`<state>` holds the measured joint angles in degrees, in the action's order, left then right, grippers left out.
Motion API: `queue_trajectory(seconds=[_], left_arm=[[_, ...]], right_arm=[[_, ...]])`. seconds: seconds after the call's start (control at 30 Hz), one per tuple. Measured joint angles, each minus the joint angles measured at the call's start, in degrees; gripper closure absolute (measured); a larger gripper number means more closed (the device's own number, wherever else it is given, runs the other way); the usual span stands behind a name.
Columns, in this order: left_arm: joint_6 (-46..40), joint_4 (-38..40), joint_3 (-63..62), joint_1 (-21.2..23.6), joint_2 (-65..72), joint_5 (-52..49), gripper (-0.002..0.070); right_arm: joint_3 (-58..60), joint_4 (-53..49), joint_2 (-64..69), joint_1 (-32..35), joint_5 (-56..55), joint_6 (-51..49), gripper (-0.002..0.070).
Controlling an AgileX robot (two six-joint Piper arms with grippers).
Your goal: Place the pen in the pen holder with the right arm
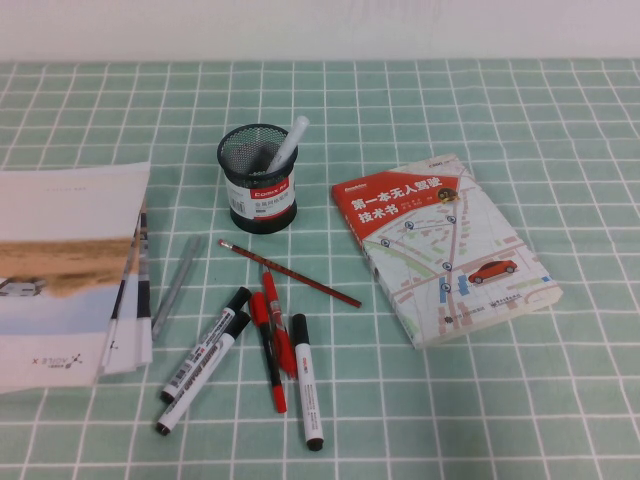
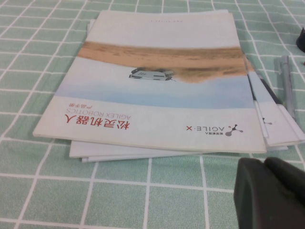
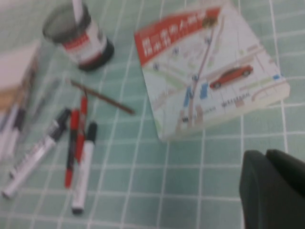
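Right hand (image 3: 274,191) shut, left hand (image 2: 269,193) beside booklets (image 2: 157,90)

High view looks down; right wrist shares its book (image 1: 445,250)

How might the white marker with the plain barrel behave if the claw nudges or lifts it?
The pen has a round, smooth barrel, so it would probably roll on the flat tablecloth and might slip in a pinch. It looks rigid and light.

We see a table under a green cloth (image 1: 500,420) with a white grid; behind the cloth's far edge a plain pale wall (image 1: 320,28). Light even, soft, no hard shadows.
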<state>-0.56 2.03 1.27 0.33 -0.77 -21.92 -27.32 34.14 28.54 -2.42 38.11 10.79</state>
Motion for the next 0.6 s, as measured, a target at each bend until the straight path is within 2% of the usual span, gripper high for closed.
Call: queue_trajectory(seconds=[0.2, 0.37, 0.6], left_arm=[[0.0, 0.0, 0.0, 0.0, 0.0, 0.0, 0.0679], [0.0, 0.0, 0.0, 0.0, 0.0, 0.0, 0.0679], [0.0, 0.0, 0.0, 0.0, 0.0, 0.0, 0.0679]], right_arm=[[-11.25, -2.49, 16.36, -0.72, 8.21, 5.34, 0.0695], [-17.67, -4.88, 27.49, -8.1, 8.87, 5.21, 0.0694], [-25.61, -17.46, 42.66, -22.95, 8.64, -9.72, 0.0695]])
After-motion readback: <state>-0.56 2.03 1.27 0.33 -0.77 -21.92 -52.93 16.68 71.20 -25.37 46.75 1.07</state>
